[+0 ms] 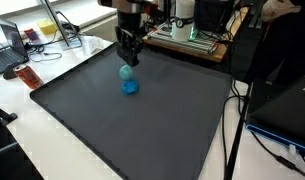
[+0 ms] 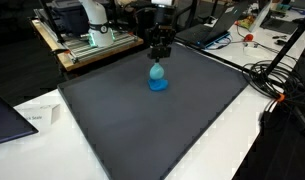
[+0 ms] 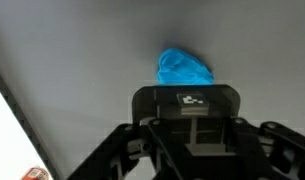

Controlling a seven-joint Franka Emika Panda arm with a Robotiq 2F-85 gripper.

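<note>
My gripper [image 1: 128,60] [image 2: 158,58] hangs over the far part of a dark grey mat [image 1: 112,130] [image 2: 142,135] and points straight down. It is shut on a small pale blue-green object [image 1: 125,72] [image 2: 156,72] that hangs from its fingertips a little above the mat. Directly beneath lies a brighter blue crumpled thing [image 1: 131,88] [image 2: 158,85] on the mat. In the wrist view this blue thing [image 3: 182,68] shows just beyond the black gripper housing [image 3: 187,135], which hides the fingertips and what they hold.
The mat covers most of a white table [image 1: 32,140]. A laptop [image 1: 7,45] and a red item [image 1: 27,77] sit off one edge. An equipment rack [image 1: 187,35] [image 2: 87,40] stands behind the arm. Cables [image 2: 277,85] [image 1: 237,120] trail along a side.
</note>
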